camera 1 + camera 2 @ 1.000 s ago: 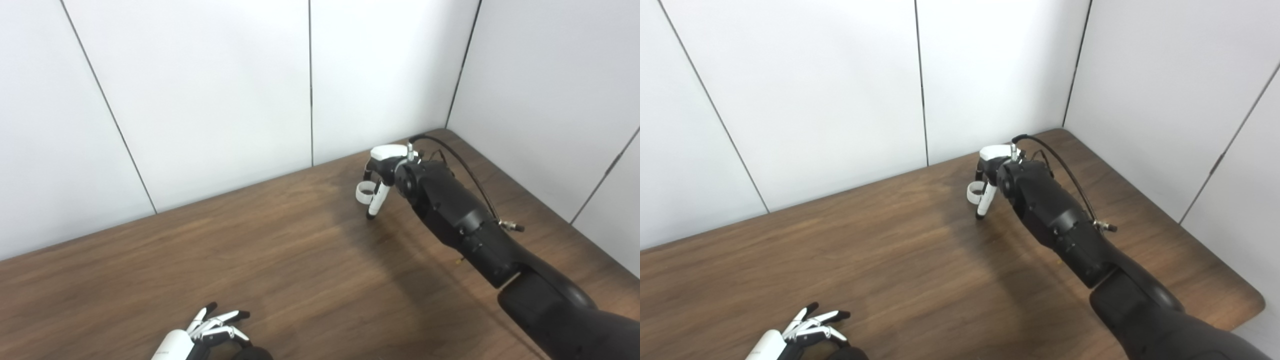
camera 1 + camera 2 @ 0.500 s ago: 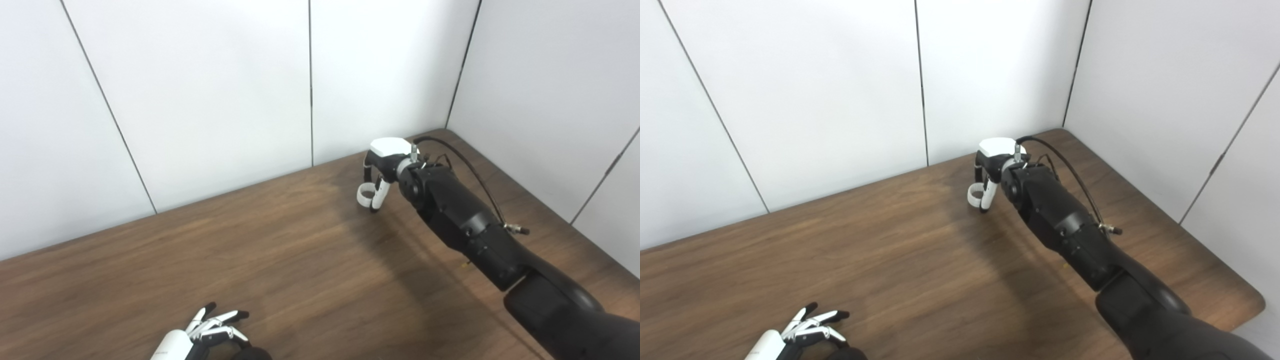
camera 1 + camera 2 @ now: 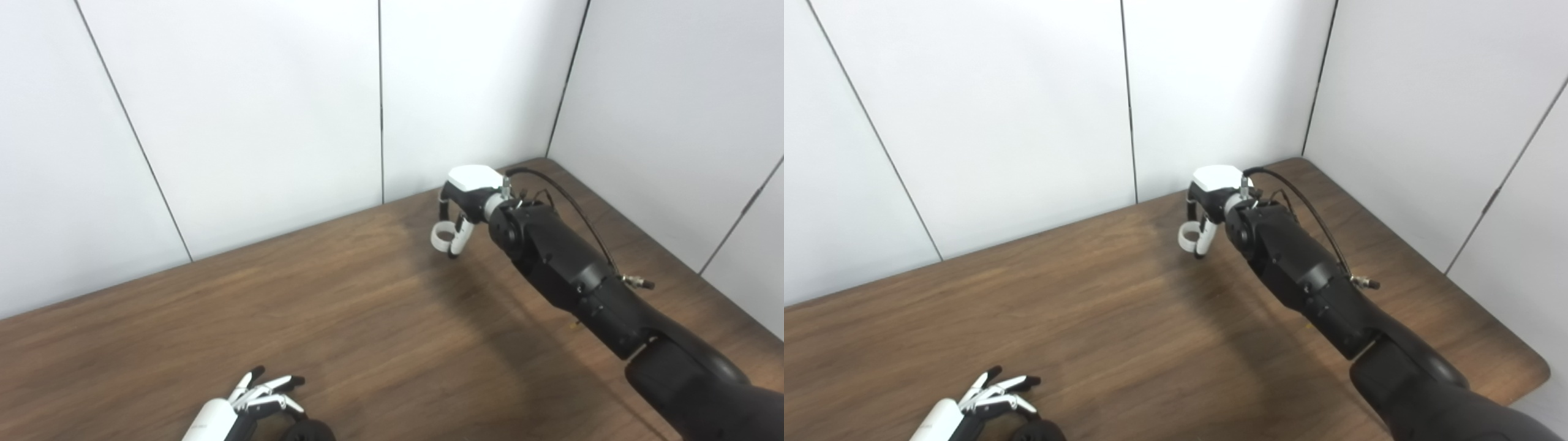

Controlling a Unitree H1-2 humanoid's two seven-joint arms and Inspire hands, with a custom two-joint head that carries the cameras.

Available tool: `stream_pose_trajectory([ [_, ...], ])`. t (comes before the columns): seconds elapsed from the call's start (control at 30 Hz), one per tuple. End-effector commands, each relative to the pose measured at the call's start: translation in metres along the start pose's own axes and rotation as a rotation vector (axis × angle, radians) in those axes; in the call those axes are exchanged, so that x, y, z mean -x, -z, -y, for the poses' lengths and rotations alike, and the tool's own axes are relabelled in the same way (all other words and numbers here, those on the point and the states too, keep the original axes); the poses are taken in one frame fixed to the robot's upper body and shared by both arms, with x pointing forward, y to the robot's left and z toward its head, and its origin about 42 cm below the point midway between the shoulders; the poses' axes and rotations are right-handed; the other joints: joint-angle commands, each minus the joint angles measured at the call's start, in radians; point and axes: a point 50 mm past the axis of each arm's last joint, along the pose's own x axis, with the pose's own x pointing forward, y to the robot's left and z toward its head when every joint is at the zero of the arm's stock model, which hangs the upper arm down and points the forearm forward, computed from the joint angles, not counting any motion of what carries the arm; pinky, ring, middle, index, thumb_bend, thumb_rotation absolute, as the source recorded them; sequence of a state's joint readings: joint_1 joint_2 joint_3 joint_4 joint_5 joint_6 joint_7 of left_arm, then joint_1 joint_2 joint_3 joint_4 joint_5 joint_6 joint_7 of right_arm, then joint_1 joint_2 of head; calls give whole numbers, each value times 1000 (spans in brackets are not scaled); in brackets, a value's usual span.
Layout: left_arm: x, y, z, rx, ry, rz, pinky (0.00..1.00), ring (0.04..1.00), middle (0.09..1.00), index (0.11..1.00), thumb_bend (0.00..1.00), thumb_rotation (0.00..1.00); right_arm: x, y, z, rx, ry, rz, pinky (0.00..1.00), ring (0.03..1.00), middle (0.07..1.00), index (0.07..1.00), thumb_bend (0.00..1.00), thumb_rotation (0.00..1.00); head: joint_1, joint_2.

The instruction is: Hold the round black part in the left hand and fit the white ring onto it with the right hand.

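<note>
Pinching white ring (image 3: 442, 236) | right robot hand (image 3: 463, 202) fingers down, far table (image 3: 343, 306) edge

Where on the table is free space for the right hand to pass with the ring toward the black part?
The wide middle of the table, between the right hand holding the white ring near the back wall and the left hand at the front edge, is bare. It is crowded only at the front, where the left hand covers the round black part.

No readable text

No letters, numbers, labels or brand marks can be read on any surface in either eye view.
</note>
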State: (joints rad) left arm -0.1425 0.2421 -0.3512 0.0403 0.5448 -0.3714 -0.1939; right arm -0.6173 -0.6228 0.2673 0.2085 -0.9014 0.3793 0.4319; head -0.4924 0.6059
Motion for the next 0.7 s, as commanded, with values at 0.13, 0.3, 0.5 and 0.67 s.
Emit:
stream_pose_trajectory([
  [0.13, -27, -3, -13, -42, -41, 20, 1000, 822, 843, 478, 515, 46, 18, -17, 46, 13, 149, 98, 1000, 1000, 915, 482, 518, 137, 40, 9],
  [0.3, -40, -8, -16, -50, -60, 21, 1000, 829, 846, 478, 515, 46, 36, -32, 54, 15, 172, 169, 1000, 1000, 914, 482, 518, 133, 87, 31],
  [0.5, -54, -19, -17, -55, -67, 10, 1000, 836, 851, 478, 514, 47, 56, -46, 64, 30, 179, 265, 1000, 1000, 912, 482, 518, 132, 174, 81],
  [0.67, -63, -26, -16, -63, -76, 6, 1000, 838, 846, 477, 514, 47, 78, -62, 65, 29, 177, 369, 997, 1000, 907, 481, 519, 131, 228, 112],
])
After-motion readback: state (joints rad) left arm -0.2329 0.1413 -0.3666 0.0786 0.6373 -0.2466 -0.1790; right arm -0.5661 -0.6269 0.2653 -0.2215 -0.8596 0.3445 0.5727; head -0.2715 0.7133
